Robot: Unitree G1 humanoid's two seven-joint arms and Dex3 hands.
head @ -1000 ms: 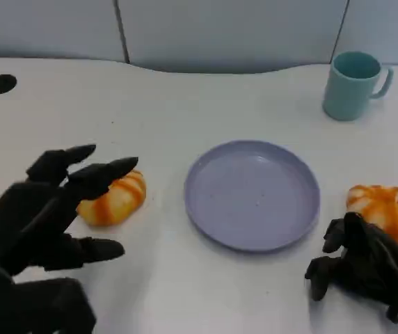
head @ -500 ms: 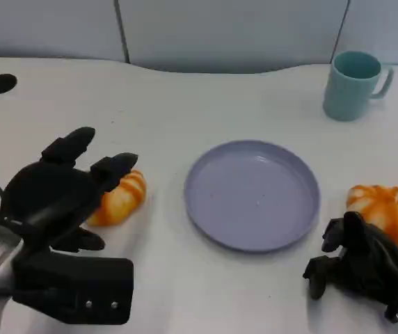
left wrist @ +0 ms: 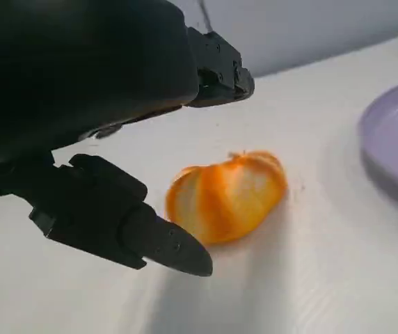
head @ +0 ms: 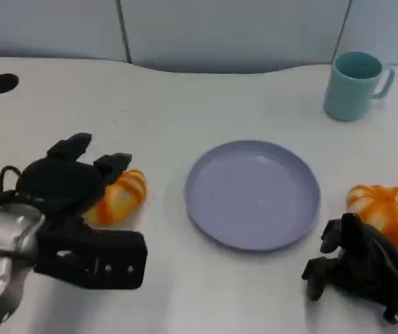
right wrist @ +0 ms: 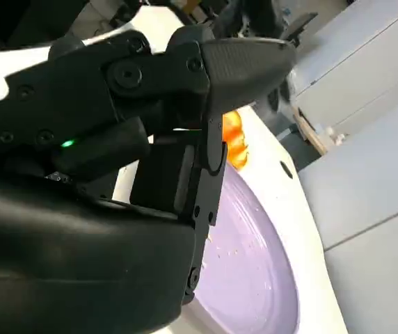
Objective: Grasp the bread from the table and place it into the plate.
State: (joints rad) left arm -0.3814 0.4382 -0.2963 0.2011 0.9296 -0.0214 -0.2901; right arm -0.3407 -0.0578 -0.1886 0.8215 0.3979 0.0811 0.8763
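Both hands hold nothing: the left hand (head: 70, 182) hovers with fingers spread over the bread (head: 117, 197) lying on the table (head: 185, 104) left of the plate (head: 253, 194), while the right hand (head: 355, 264) rests curled at the near right. A second bread (head: 387, 209) lies just beyond it, and a teal mug (head: 352, 85) stands at the far right.
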